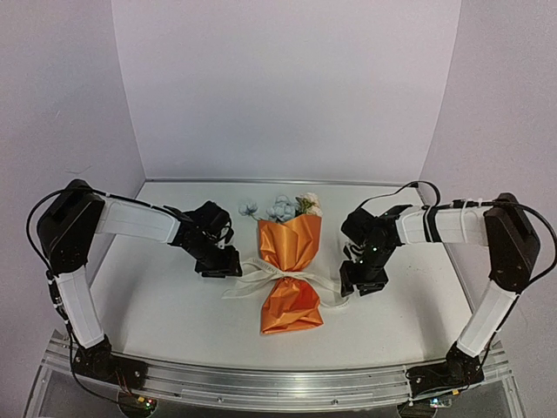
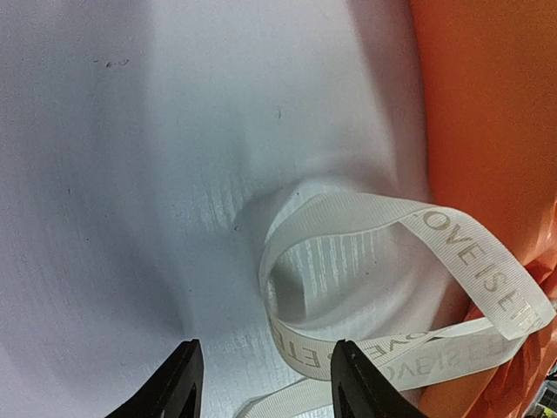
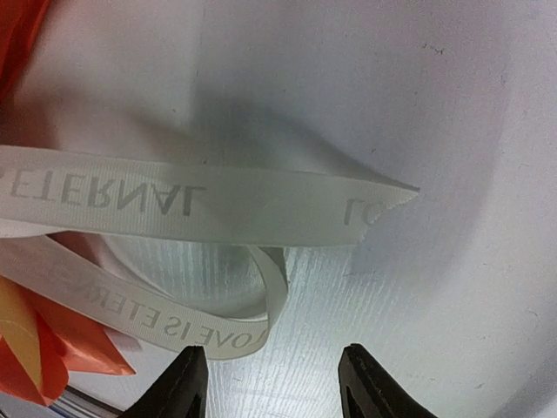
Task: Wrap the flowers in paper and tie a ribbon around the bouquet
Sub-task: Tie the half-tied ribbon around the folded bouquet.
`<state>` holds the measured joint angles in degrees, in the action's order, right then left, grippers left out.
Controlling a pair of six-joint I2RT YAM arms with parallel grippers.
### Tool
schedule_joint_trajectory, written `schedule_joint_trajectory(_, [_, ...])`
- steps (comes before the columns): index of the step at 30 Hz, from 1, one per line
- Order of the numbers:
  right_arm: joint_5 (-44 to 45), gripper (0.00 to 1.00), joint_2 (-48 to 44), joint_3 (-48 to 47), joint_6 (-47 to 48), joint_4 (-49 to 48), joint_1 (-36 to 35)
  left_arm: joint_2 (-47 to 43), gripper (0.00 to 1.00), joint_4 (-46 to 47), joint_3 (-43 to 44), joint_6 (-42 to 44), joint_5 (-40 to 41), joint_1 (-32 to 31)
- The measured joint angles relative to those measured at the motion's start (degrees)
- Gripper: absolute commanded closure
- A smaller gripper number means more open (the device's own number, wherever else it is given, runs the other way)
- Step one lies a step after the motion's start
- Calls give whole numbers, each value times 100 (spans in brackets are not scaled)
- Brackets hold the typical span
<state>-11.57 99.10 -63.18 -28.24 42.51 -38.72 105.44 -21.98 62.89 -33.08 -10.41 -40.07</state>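
Reaching inward with bent elbows, both arms flank the orange paper-wrapped bouquet of pale blue and cream flowers lying mid-tabletop, blooms toward the far edge. The left tool and right tool hang spread and empty beside the cream printed fabric ribbon cinching its middle.

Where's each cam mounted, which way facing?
Top: above, behind the arms, looking down on table and bouquet; both arms show.
Left wrist: on that wrist, facing down at ribbon loop beside paper; own fingertips at bottom.
Right wrist: likewise, facing down at ribbon tail; own fingertips at bottom.
Shared: wrist views both catch ribbon, paper.
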Motion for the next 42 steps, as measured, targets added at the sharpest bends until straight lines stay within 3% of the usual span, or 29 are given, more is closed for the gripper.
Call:
schedule_joint_trajectory(15, [142, 61, 406, 0, -260, -283, -97, 184, 56, 105, 118, 0, 38, -7])
schedule_joint_trajectory(22, [183, 66, 417, 0, -290, -319, -97, 435, 80, 160, 387, -14, 177, -87])
schedule_joint_trajectory(24, [180, 73, 450, 0, -308, -350, -97, 455, 89, 143, 389, 9, 221, -116])
schedule_joint_trajectory(26, [171, 87, 499, 0, -329, -377, -97, 458, 99, 144, 389, -20, 262, -130])
schedule_joint_trajectory(27, [164, 94, 525, 0, -361, -391, -97, 458, 100, 146, 389, 1, 283, -140])
schedule_joint_trajectory(29, [152, 100, 571, 0, -377, -405, -97, 458, 100, 125, 389, -3, 338, -147])
schedule_joint_trajectory(42, [812, 100, 195, 545, -623, -628, -103, 229, 100, -49, 248, 171, 995, -149])
